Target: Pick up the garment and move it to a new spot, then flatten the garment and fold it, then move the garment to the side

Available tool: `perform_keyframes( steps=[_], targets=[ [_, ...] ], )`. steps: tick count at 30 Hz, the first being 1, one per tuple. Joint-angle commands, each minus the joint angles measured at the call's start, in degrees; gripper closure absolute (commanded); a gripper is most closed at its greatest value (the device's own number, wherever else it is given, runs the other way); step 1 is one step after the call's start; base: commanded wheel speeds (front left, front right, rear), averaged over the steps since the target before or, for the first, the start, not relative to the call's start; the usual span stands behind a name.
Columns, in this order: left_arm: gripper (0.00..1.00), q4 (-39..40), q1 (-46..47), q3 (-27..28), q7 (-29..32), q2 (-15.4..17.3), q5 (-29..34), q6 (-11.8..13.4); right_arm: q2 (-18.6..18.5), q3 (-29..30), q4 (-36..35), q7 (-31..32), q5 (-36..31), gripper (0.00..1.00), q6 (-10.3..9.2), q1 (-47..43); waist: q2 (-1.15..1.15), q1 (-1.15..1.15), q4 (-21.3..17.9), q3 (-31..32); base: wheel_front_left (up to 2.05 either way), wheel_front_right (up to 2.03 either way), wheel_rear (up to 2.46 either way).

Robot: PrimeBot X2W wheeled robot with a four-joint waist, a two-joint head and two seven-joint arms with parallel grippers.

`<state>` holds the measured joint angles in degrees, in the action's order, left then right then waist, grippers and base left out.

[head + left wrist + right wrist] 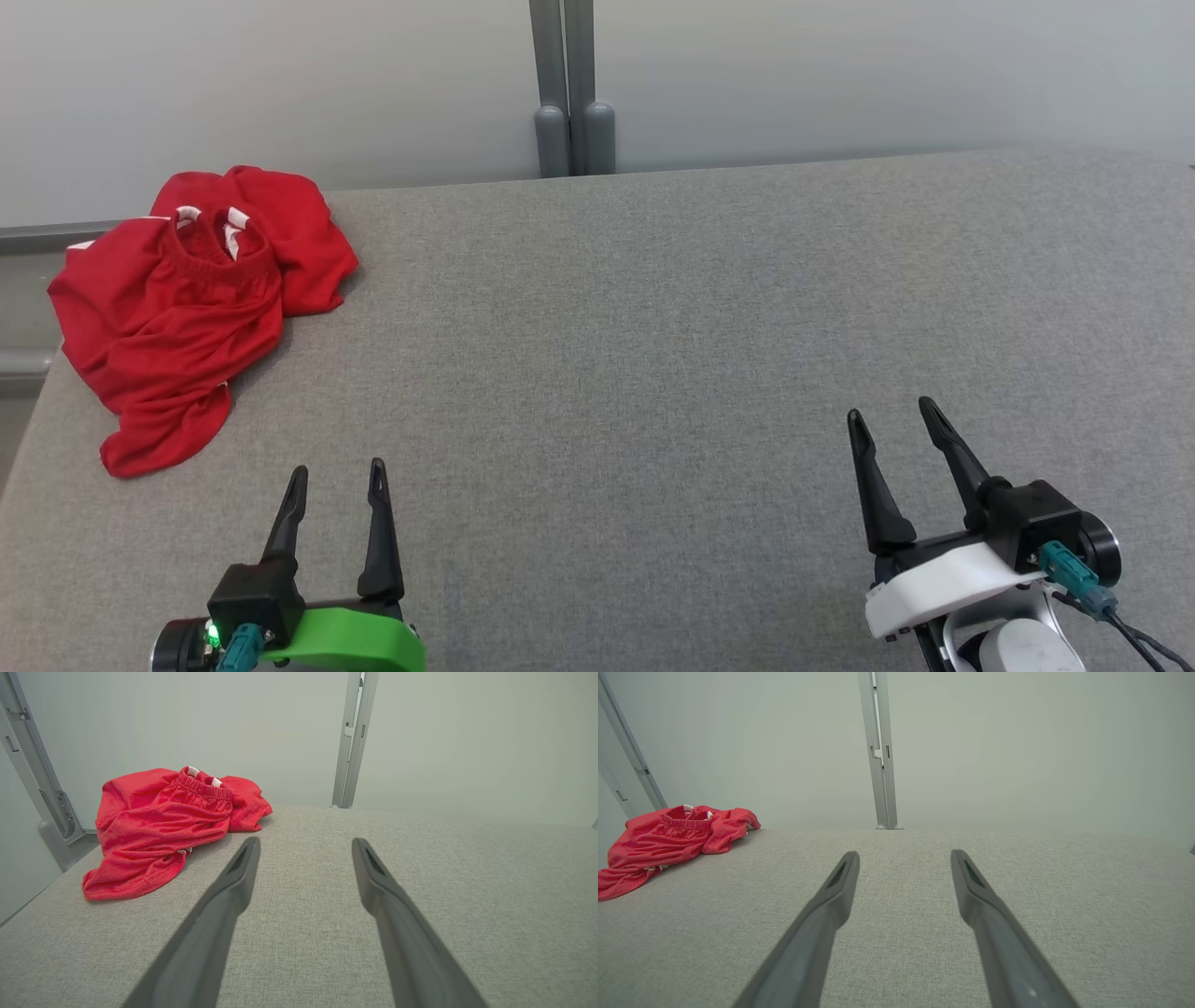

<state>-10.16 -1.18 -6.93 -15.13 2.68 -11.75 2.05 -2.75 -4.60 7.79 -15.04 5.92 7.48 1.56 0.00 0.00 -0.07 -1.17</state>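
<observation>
- Up at the far left corner of the grey fabric-covered table (653, 373), head view first: we've got the crumpled red mesh garment (177, 308) heaped in a bundle. Its elastic waistband is on top and its left side sits right at the table's edge. The heap runs longest from the back edge down toward us, ending in a loose hem tip on the near side.
- Same view, low left: the left gripper (338, 467) on its green mount has two long dark fingers spread wide with nothing between them. The garment lies ahead of it and a little to its left, near but not touching.
- Across the table, the right gripper (889, 408) on its white mount is just as wide and just as empty, well apart from the cloth. We'd call the left arm clearly the nearer one.
- Left wrist view now: we're looking along the left gripper (306, 841), held low and close to level over the table. There's bare grey fabric between the fingers, and the garment (154, 830) sits up and left of the left finger, its near hem the closest part.
- Right wrist view: the right gripper (904, 853) points straight at the grey upright post (878, 751) against the pale wall (1017, 742). The garment (663, 835) is way off at the left edge.
- Our read: the pick-up hasn't begun, and the coming reach goes forward and leftward, most naturally with the left arm.
</observation>
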Motion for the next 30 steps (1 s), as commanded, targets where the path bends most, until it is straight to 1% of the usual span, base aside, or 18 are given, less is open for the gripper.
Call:
perform_keyframes(
  steps=[1,9,11,14,19,23,24,30],
  targets=[
    [0.00,-0.09,-0.80,0.18,-0.03,0.38,-0.37,0.24,-0.24,-0.04,0.15,-0.22,0.05,0.00,0.02,0.09,0.00,0.00,0.02,-0.01,0.00,0.00,0.00],
    [0.00,-0.38,-0.58,0.07,-0.03,0.38,-0.07,-0.04,-0.23,0.16,0.11,-0.22,0.20,0.00,0.02,0.00,0.00,0.00,0.32,0.05,0.00,0.00,0.00],
    [0.00,-0.39,-0.40,-0.08,-0.03,0.38,0.03,-0.12,-0.23,0.47,-0.08,-0.22,0.19,0.00,0.02,-0.23,0.00,0.00,0.82,0.09,0.00,0.00,0.00],
    [0.00,-0.17,0.01,-0.34,-0.03,0.38,0.09,-0.05,-0.21,0.76,-0.36,-0.21,0.32,0.00,0.02,-0.69,0.00,0.00,2.61,0.14,0.00,0.00,0.00],
    [0.00,0.19,0.11,-0.94,-0.01,0.38,-0.20,0.23,-0.20,0.94,-0.80,-0.21,0.47,0.00,0.02,-1.23,0.00,0.00,7.82,0.18,0.00,0.00,0.00],
    [0.00,0.30,-0.19,-0.71,-0.01,0.36,-0.26,0.29,-0.21,0.15,-0.86,-0.21,0.46,0.00,0.02,-1.26,0.00,0.00,13.16,0.32,0.00,0.00,0.00],
    [0.00,0.40,-0.51,-0.57,-0.01,0.36,-0.18,0.35,-0.20,-0.36,-0.88,-0.21,0.48,0.00,0.02,-1.31,0.00,0.00,15.73,0.42,0.00,0.00,0.00],
    [0.00,0.34,-1.56,-0.15,-0.01,0.35,0.32,0.03,-0.21,-1.27,-0.79,-0.21,0.88,0.00,0.02,-1.77,0.00,0.00,22.61,1.14,0.00,0.00,0.00]
  ],
)
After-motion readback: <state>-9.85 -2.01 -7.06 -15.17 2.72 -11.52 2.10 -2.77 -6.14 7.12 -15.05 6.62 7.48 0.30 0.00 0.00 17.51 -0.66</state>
